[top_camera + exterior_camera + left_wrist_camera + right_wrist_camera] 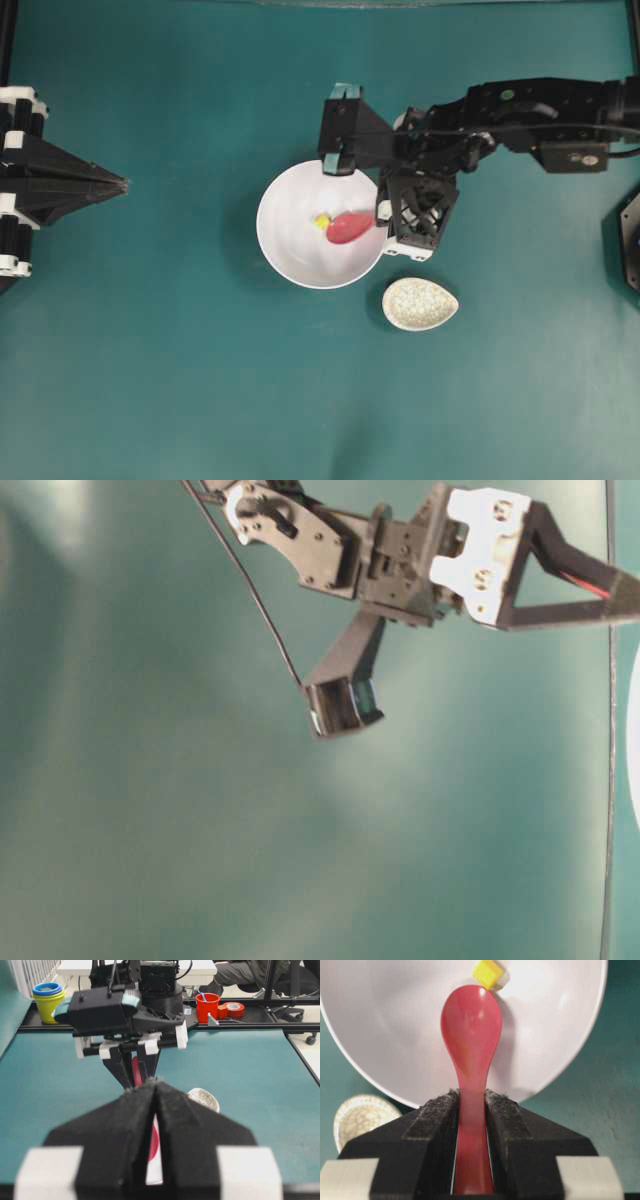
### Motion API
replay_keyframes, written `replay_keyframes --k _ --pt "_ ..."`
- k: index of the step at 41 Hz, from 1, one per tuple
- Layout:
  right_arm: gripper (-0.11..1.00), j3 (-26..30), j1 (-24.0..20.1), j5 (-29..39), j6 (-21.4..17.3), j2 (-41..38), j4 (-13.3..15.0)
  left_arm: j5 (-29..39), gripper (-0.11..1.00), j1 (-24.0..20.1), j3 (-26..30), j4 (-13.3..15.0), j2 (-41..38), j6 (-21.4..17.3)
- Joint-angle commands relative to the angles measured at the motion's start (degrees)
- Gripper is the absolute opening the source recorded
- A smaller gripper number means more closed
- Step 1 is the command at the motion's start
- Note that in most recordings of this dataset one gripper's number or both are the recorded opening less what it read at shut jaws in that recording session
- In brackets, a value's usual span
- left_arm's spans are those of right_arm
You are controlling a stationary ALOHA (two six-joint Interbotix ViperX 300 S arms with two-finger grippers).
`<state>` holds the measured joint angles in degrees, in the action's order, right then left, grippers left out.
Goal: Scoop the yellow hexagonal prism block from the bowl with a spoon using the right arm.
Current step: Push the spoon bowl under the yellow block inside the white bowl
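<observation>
Yellow hexagonal prism block (pixel 488 973) lies inside the white bowl (pixel 290 245), on its floor near the centre, touching or just off the tip of the spoon's scoop; I cannot tell which. My right gripper (pixel 471 1110) is clenched on the handle of the red-pink spoon (pixel 470 1030), one finger pad (pixel 432 1125) pressed against each side of the handle. The scoop reaches past the bowl's rim and points across the bowl toward the block. In the overhead view my right arm (pixel 520 115) comes in from the right edge of the bench and its wrist hangs over the bowl's right rim. The bowl sits near the middle of the bench. A small speckled oval dish (pixel 420 303) rests just beside the bowl, toward the near-right corner, apart from it. My left gripper (pixel 155 1091) is parked at the left edge of the bench, well apart from the bowl, its two fingers pressed together and grasping nothing.
</observation>
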<state>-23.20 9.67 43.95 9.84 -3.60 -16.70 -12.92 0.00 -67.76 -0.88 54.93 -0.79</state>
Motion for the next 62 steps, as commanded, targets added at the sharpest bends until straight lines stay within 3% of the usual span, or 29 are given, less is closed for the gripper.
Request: replay_keyframes --k 1,24,41,53,62 --pt "0.22 1.76 0.0 -0.88 0.26 0.26 0.18 -0.26 0.0 -0.09 0.88 -0.18 -0.44 0.0" --pt "0.22 2.81 0.09 -12.66 0.88 -1.05 1.05 -0.26 0.0 -0.09 0.88 -0.18 -0.44 0.0" --pt "0.22 1.23 -0.09 -15.56 0.79 -0.26 0.97 -0.26 0.0 -0.09 0.88 -0.18 -0.44 0.0" --pt "0.22 -3.52 -1.23 -21.62 0.44 2.55 0.79 0.18 0.0 -0.09 0.88 -0.18 -0.44 0.0" --pt "0.22 -9.76 -3.52 -30.85 -0.09 6.94 0.44 0.44 0.0 -0.09 0.88 -0.18 -0.44 0.0"
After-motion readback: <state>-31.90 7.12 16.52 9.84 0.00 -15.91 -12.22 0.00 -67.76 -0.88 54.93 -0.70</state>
